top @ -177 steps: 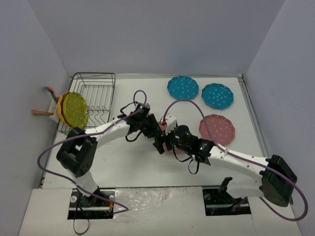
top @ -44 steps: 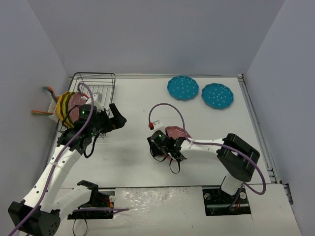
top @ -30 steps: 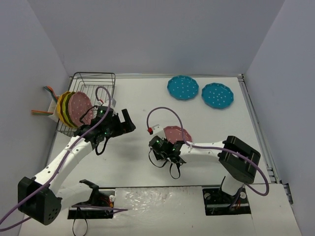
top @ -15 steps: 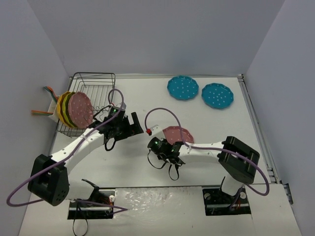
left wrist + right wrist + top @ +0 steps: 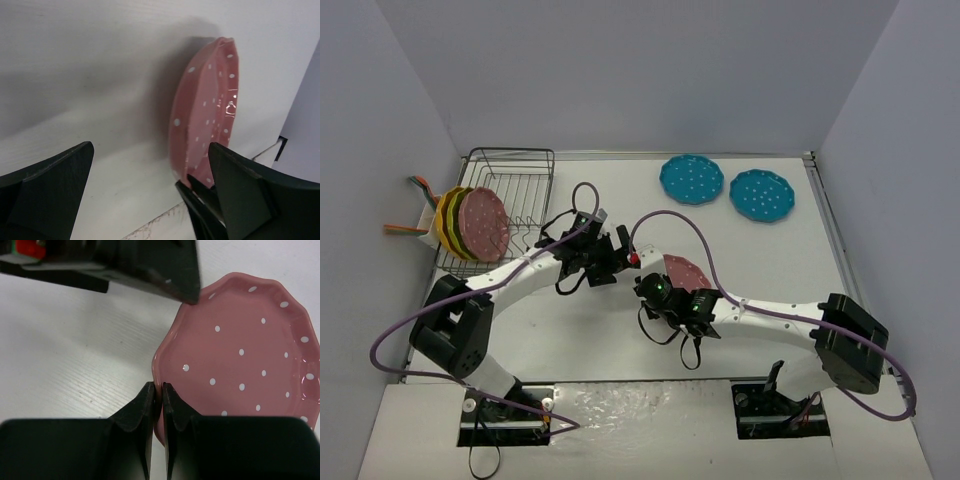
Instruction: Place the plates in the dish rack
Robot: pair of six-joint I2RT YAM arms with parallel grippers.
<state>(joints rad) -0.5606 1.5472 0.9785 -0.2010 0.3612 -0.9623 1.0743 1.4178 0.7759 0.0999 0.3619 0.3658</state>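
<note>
Right now my right pincer (image 5: 159, 387) nips the rim of the pink plate (image 5: 240, 365), mid-frame. My left pincer (image 5: 150, 150), spread wide and empty, crowds its upper-left edge.

Six plates in all. Three stand in the one rack (image 5: 525, 165): a pink plate (image 5: 483, 222), a green plate (image 5: 456, 214) and a yellow plate (image 5: 441, 224). Three are outside the rack: a near teal plate (image 5: 691, 178) and a far teal plate (image 5: 761, 194), both right of the rack, and a second pink plate (image 5: 685, 270), right of the rack and nearer the front. Two arms: a left arm (image 5: 510, 280) and a right arm (image 5: 770, 315).
</note>
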